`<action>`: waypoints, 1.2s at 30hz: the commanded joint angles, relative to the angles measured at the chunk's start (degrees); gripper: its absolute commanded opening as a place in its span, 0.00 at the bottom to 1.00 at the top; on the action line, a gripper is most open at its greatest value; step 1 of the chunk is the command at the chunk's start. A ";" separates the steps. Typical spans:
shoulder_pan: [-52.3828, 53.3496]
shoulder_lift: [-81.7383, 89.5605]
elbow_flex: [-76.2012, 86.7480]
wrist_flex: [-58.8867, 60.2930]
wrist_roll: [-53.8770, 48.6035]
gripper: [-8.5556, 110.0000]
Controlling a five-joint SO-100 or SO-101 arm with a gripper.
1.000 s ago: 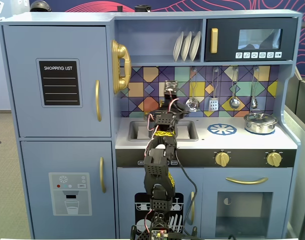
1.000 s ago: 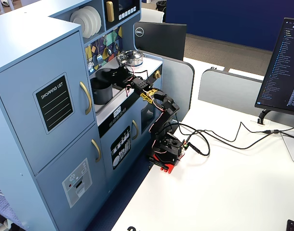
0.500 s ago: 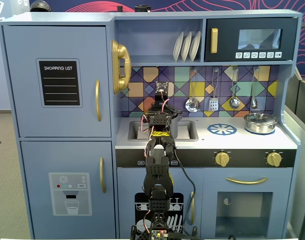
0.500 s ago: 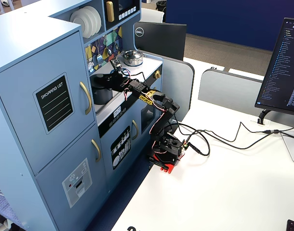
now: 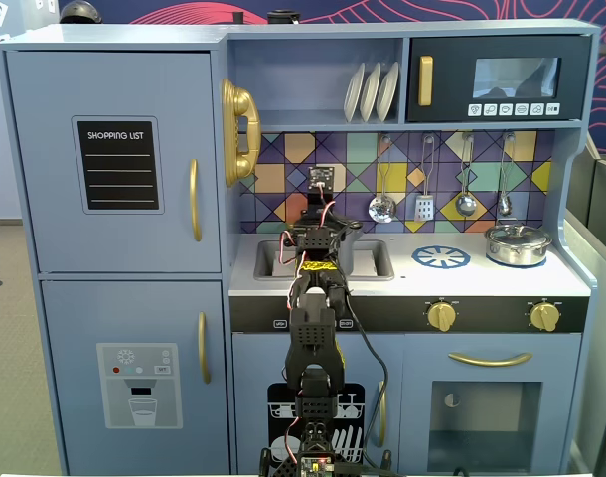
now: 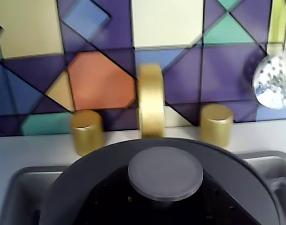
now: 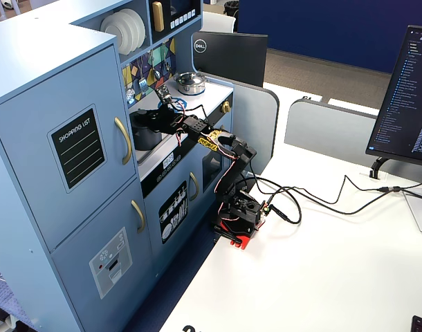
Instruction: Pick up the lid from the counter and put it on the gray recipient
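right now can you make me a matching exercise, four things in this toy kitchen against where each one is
Things:
1. lid
2. silver pot
3. white plates
4. slotted spoon

Places:
A. standing in the upper shelf
B. on the gray pot in the sink
C. hanging on the tiled backsplash
D. on the counter at the right end in a fixed view

Pairs: 1-B, 2-D, 3-A, 4-C
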 commanded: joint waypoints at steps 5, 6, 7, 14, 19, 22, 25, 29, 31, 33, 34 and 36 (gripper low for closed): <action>1.76 -0.44 -1.05 -2.20 -0.88 0.07; 2.02 -0.62 -1.05 -2.29 -1.05 0.07; 2.20 -0.79 -1.05 -2.37 -1.32 0.07; 3.25 -1.49 -1.14 -3.52 -2.81 0.07; 3.16 -0.35 -0.18 -3.78 -3.52 0.07; 3.16 1.58 0.97 -1.41 -2.72 0.16; 2.99 4.13 1.85 2.02 -2.64 0.21; 2.72 9.67 3.08 7.91 -2.99 0.23; 2.20 13.45 2.99 12.74 -2.20 0.23; 0.97 18.37 2.72 18.81 -0.70 0.22; 0.35 20.83 2.46 22.68 0.09 0.22; -0.88 26.10 1.41 31.99 0.79 0.20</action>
